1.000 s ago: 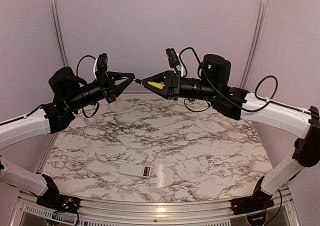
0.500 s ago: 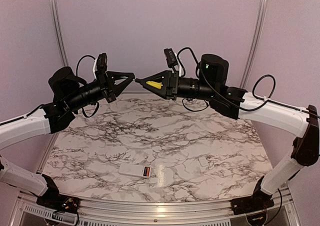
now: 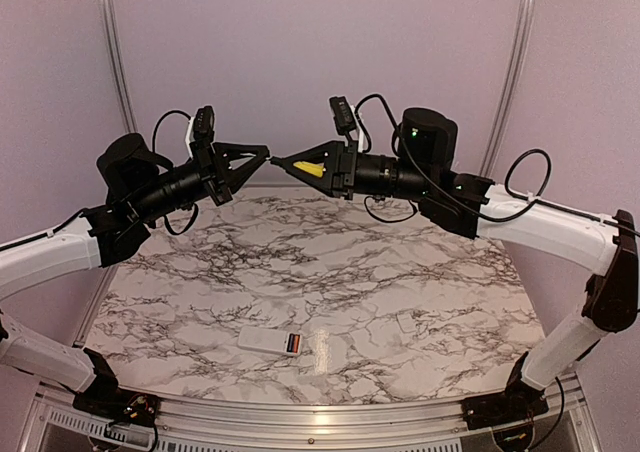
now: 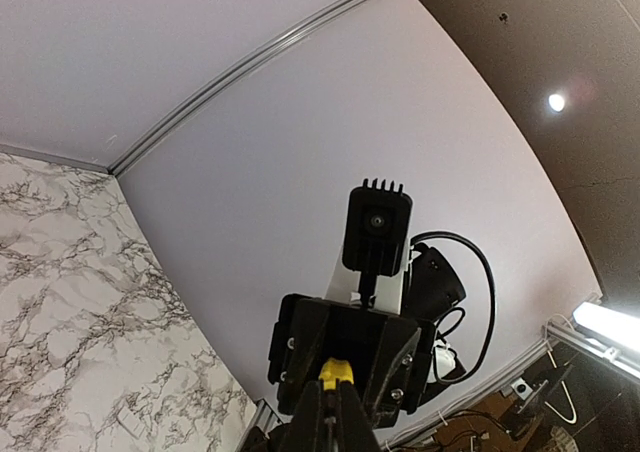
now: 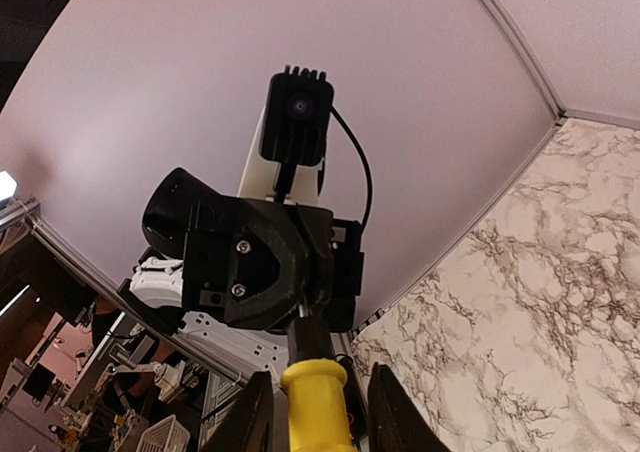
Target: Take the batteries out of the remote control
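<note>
None of the batteries (image 3: 292, 344) are out yet, sitting in the remote control (image 3: 268, 340) near the table's (image 3: 450, 272) front edge; my left gripper (image 3: 258, 156) is clenched on the screwdriver's (image 3: 313, 170) tip, and I cannot tell whether the right gripper (image 3: 285, 161) grips its handle.

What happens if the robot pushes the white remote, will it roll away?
Probably not: the remote control lies flat on the marble table, so it would likely slide. It looks like thin plastic, so probably light. Its batteries sit exposed and might jostle.
</note>
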{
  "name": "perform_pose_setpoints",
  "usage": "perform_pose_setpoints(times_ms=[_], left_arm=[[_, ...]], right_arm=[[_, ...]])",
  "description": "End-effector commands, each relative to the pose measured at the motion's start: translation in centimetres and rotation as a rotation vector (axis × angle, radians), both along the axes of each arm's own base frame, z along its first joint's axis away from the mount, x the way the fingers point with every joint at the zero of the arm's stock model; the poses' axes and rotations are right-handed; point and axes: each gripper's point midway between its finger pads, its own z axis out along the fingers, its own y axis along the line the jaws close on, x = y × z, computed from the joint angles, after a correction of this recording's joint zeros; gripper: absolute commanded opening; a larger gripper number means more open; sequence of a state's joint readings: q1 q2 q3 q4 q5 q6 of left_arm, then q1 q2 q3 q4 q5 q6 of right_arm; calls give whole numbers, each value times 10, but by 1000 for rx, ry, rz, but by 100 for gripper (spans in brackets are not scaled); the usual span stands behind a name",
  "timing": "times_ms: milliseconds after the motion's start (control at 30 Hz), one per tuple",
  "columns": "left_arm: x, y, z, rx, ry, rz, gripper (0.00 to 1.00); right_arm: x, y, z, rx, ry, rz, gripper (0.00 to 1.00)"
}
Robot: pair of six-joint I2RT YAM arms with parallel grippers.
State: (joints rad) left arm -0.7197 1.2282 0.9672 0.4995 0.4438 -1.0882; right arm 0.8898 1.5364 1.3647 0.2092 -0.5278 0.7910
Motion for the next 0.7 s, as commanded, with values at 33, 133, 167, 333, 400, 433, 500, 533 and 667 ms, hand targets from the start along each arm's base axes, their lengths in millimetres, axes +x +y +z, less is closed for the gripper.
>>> perform_pose_setpoints(times_ms=[33,133,167,333,400,433,500,533,667], left_arm=[[-4,1,3,2,-30,-10,0],[-4,1,3,4,-33,-8,0],[-4,1,3,5,-33,-7,0],[-4,0,2,20,-32,-11,0],[-4,0,2,20,-33,-9,0],[-4,0,2,22,-33,-8,0],[-4,0,1,25,-30,-9,0],[-3,0,1,25,-29,-8,0],[-3,-1,-1,29,-28,-7,0]], right_arm=[[3,-4,27,50,-36,-28,37],[4,-5,28,54,-37,-33,38],[4,-5,28,53,-38,-36,38],[7,-6,27,47,-38,-59,37],[8,-6,27,45,-40,-66,38],[9,-6,27,46,-41,-67,38],[8,-5,27,48,-45,-62,34],[8,-4,27,48,-45,-57,30],[7,-2,27,49,-44,-43,19]])
